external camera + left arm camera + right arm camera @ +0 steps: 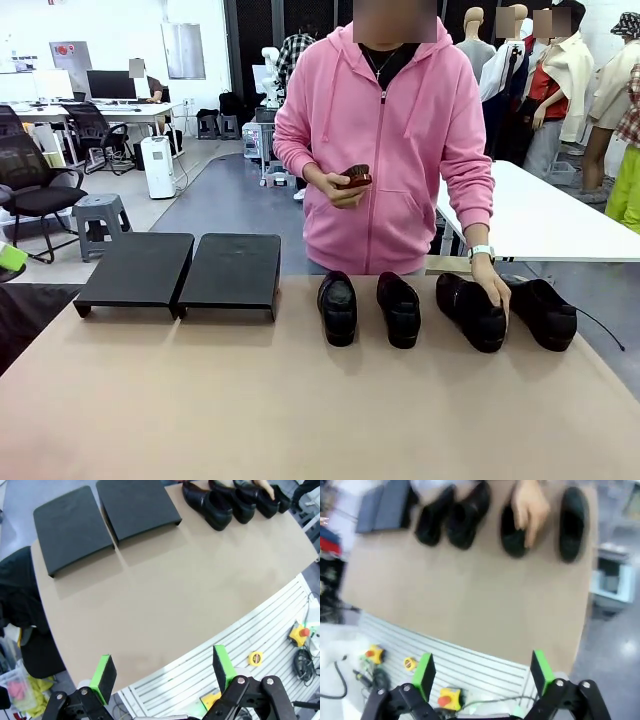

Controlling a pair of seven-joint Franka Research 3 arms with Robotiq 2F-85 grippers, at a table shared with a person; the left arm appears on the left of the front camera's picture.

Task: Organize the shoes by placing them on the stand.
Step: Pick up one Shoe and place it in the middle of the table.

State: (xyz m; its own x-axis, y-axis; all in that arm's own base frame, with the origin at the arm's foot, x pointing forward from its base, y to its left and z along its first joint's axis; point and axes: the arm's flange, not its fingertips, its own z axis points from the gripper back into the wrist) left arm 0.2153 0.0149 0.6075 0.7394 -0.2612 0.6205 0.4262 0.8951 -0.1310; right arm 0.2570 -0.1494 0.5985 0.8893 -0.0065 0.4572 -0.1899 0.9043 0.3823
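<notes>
Table: tan top (pixel 300 410), middle bare; white slatted frame (pixel 210 655) at my near edge.
Stand: stand (pixel 180 272) at far left of table, 2 black panels side by side.
Shoes: 4 black shoes (pixel 399 309) in a row on the tabletop, right of stand.
Person: far side, pink hoodie (pixel 385 130); hand (pixel 492 288) on 3rd shoe from stand.
L gripper: left gripper (pixel 163 667) fingers apart, gripping nothing.
R gripper: right gripper (pixel 482 666) fingers apart, gripping nothing.
Room: I see grey floor (pixel 220 200), desks (pixel 100 110) & office chair (pixel 35 185) back left, grey stool (pixel 100 220), white table (pixel 540 215) back right.
</notes>
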